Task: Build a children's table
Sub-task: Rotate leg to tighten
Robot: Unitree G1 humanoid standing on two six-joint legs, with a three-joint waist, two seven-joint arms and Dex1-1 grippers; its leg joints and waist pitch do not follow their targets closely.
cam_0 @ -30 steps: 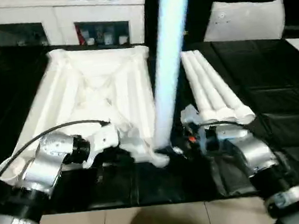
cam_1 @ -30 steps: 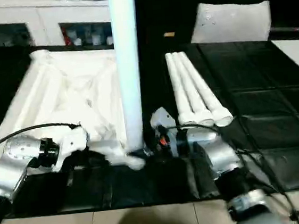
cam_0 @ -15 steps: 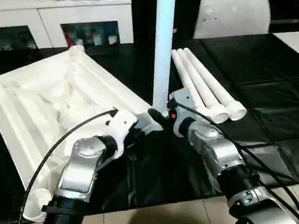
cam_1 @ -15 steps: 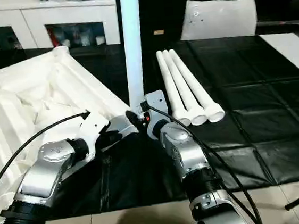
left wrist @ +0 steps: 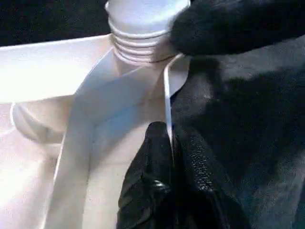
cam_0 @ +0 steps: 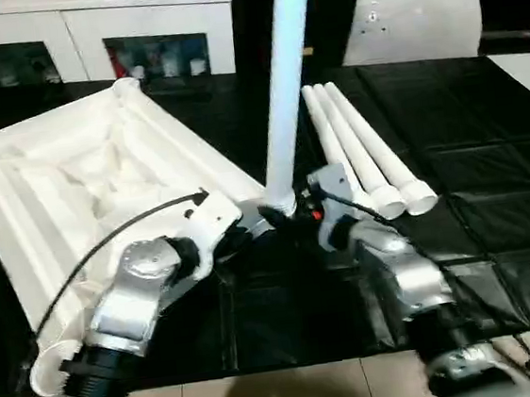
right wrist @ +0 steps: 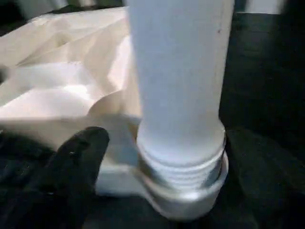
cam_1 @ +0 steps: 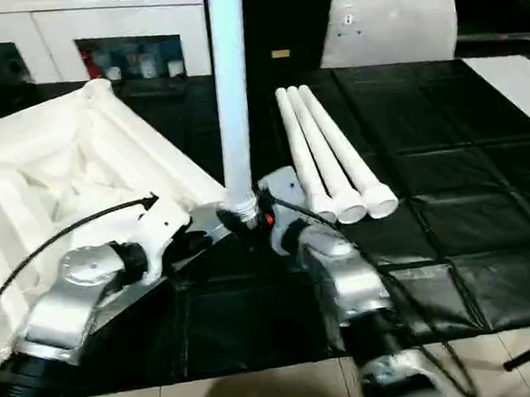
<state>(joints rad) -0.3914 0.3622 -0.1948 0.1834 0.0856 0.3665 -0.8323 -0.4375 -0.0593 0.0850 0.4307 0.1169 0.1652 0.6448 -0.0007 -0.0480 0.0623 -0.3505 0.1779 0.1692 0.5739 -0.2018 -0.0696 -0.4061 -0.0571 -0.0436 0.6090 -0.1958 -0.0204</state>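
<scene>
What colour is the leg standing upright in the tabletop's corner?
White, like the tabletop; the upright leg shows best in the right eye view.

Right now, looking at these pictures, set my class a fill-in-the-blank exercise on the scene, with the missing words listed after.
1. One leg stands ____ in a corner socket of the tabletop.
2. The number of spare legs lying side by side on the black table is ____.
3. The left gripper is shut on the tabletop's ____.
4. The tabletop lies with its ribbed ____ facing up.

Missing words: upright; three; rim; underside
</scene>
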